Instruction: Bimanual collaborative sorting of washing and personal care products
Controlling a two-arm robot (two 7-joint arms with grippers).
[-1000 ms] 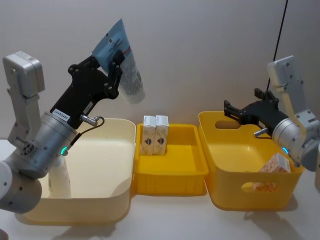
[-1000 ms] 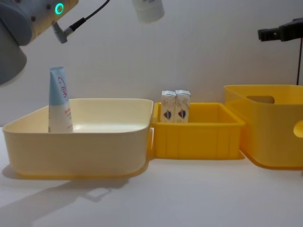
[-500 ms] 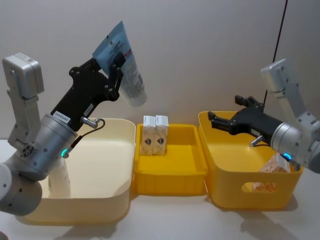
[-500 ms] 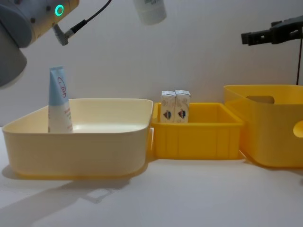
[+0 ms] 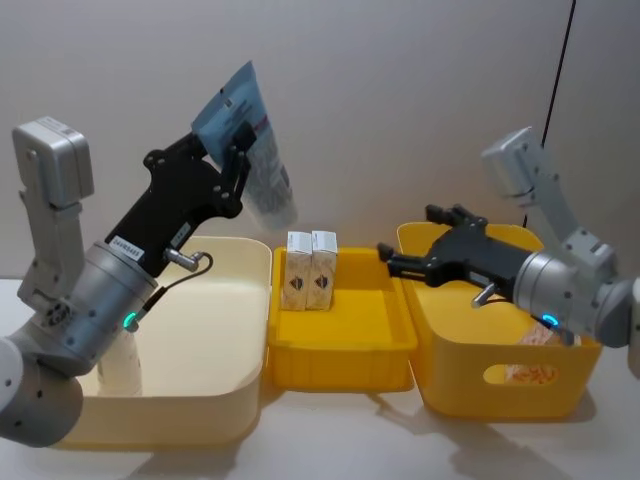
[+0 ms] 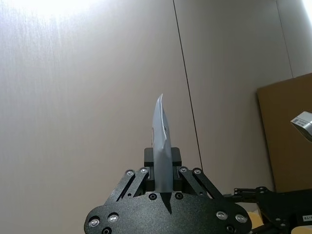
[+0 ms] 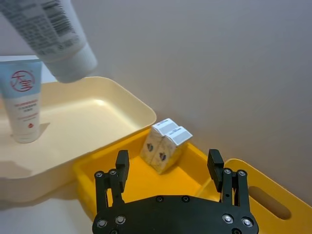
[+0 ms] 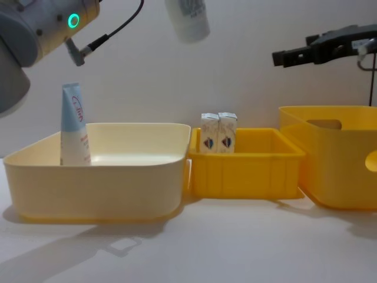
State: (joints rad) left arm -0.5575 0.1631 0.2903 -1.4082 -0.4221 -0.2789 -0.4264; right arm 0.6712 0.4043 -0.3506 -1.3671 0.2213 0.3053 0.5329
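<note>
The left gripper [image 6: 162, 169] sits in the centre of the frame, its black fingers [image 6: 147, 158] pressed on a pale blue squeeze tube [image 6: 161, 126] — seen edge-on, crimped end pointing away, against a pale wall [image 6: 87, 97]. Farther off, in one corner — the right gripper [image 6: 261, 194].

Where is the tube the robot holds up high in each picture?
Head view: held tube upper left of middle, in the left gripper.
Left wrist view: held tube edge-on between the fingers.
Right wrist view: held tube in the air, beyond the white cartons.
Chest view: held tube at the top edge.
Landmark: white cartons, lower down.
</note>
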